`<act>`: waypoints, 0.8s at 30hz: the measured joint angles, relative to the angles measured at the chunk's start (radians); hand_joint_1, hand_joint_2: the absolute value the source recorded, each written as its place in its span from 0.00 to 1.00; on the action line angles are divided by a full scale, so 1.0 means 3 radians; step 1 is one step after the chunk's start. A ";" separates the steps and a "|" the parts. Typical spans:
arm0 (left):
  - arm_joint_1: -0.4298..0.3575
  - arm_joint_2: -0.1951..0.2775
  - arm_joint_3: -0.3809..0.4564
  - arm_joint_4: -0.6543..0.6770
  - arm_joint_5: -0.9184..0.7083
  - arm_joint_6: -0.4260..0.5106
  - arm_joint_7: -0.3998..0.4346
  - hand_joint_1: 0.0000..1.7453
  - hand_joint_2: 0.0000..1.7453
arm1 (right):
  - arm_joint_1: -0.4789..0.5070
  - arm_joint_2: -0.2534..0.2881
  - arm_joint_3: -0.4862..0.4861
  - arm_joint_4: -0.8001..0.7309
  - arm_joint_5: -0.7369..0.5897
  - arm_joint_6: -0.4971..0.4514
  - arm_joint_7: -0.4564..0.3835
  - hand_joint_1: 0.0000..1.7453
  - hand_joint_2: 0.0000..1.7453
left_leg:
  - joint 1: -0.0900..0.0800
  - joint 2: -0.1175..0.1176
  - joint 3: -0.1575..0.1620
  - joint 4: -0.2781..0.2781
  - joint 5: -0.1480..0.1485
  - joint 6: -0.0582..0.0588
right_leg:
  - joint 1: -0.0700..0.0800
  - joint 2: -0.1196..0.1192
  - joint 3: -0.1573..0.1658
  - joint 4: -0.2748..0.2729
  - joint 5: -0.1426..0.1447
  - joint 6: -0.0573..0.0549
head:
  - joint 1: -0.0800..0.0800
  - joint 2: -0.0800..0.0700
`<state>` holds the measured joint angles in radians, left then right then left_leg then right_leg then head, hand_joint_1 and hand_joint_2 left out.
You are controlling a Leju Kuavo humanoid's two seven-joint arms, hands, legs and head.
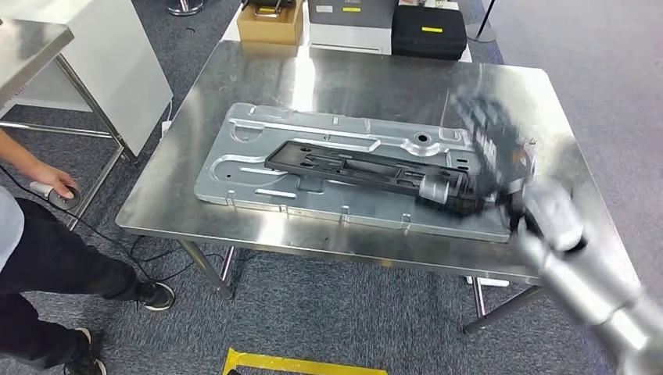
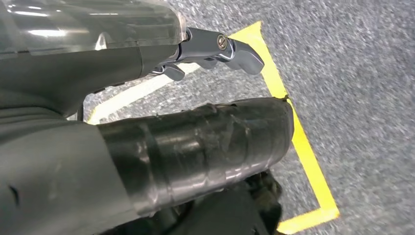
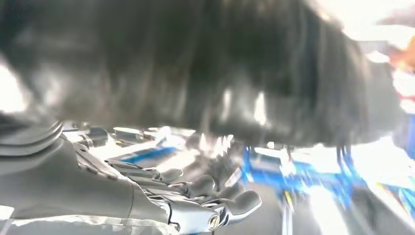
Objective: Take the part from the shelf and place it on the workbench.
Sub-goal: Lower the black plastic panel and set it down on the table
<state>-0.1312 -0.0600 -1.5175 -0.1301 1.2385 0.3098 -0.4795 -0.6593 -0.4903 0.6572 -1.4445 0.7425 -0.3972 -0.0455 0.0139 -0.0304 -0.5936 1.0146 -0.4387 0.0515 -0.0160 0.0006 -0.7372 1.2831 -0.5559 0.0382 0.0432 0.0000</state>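
A long black part [image 1: 352, 166] lies flat on a silver stamped metal plate [image 1: 258, 168] on the steel workbench [image 1: 352, 78]. My right hand [image 1: 489, 168] is blurred over the part's right end, fingers spread and raised, thumb close to the end of the part. In the right wrist view my thumb is a dark smear above the extended fingers [image 3: 230, 203], with nothing between them. My left hand [image 2: 195, 98] hangs over the carpet holding nothing, its fingers [image 2: 230, 49] loosely extended.
A cardboard box [image 1: 270, 22], a grey box [image 1: 352, 23] and a black case [image 1: 429, 30] sit beyond the bench's far edge. A person [image 1: 47, 234] stands at the left, one hand on a small device [image 1: 59, 193]. Yellow tape [image 1: 297, 364] marks the floor.
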 joint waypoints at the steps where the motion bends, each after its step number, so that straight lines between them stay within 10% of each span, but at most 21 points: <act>1: 0.0004 -0.0003 0.0000 0.0000 0.0009 0.0023 0.0001 0.00 0.00 | 0.0337 0.0082 -0.0233 -0.0170 0.0106 -0.0232 -0.0117 0.00 1.00 | 0.0000 -0.0001 0.0000 0.0009 -0.0011 -0.0004 | -0.0002 -0.0002 0.0071 -0.0163 0.0103 -0.0004 | -0.0001 0.0000; 4: 0.0005 -0.0014 0.0000 0.0000 0.0023 0.0075 0.0008 0.00 0.00 | 0.1067 0.0318 -0.0824 -0.0621 0.0243 -0.0662 -0.0313 0.00 1.00 | -0.0016 -0.0003 0.0000 0.0046 -0.0055 -0.0037 | 0.0011 -0.0012 0.0366 -0.0754 0.0339 -0.0034 | -0.0001 0.0000; 9: 0.0011 -0.0018 0.0001 0.0000 0.0037 0.0132 0.0023 0.00 0.00 | 0.1798 0.0706 -0.1475 -0.1171 0.0208 -0.0948 -0.0698 0.00 1.00 | -0.0029 0.0021 0.0009 0.0094 -0.0134 -0.0121 | 0.0006 0.0002 0.0428 -0.0847 0.0357 -0.0125 | -0.0006 0.0000; 13: 0.0014 -0.0018 0.0001 0.0000 0.0048 0.0146 0.0029 0.00 0.00 | 0.2183 0.1071 -0.1873 -0.1505 0.0110 -0.0985 -0.1060 0.00 1.00 | -0.0014 0.0071 -0.0288 0.0817 -0.0556 -0.0176 | -0.0005 -0.0007 0.0436 -0.0859 0.0355 -0.0175 | -0.0018 0.0000; 15: 0.0021 -0.0018 0.0001 0.0000 0.0055 0.0150 0.0031 0.00 0.00 | 0.2296 0.1187 -0.1978 -0.1581 0.0095 -0.0985 -0.1141 0.00 1.00 | -0.0009 0.0077 -0.0342 0.0980 -0.0579 -0.0184 | -0.0004 -0.0004 0.0437 -0.0858 0.0354 -0.0177 | -0.0017 0.0000; 20: 0.0011 -0.0017 0.0001 0.0000 0.0078 0.0160 0.0028 0.00 0.00 | 0.2454 0.1389 -0.2171 -0.1700 0.0086 -0.0985 -0.1223 0.00 1.00 | -0.0022 0.0076 0.0139 0.0066 -0.0189 -0.0136 | 0.0011 0.0014 0.0448 -0.0838 0.0352 -0.0140 | -0.0015 0.0000; 24: 0.0014 -0.0019 0.0001 0.0000 0.0090 0.0173 0.0024 0.00 0.00 | 0.2513 0.1463 -0.2258 -0.1741 0.0081 -0.0985 -0.1265 0.00 1.00 | -0.0024 0.0082 0.0170 -0.0024 -0.0145 -0.0060 | 0.0006 0.0017 0.0437 -0.0818 0.0338 -0.0060 | -0.0012 0.0000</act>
<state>-0.1269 -0.0658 -1.5171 -0.1300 1.2655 0.3618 -0.4724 0.0945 -0.0513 -0.0201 -1.9669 0.7668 -0.6928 -0.4251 0.0065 -0.0058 -0.5426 1.0075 -0.4821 0.0335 -0.0143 0.0058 -0.6062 1.0376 -0.4544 0.0202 0.0395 0.0000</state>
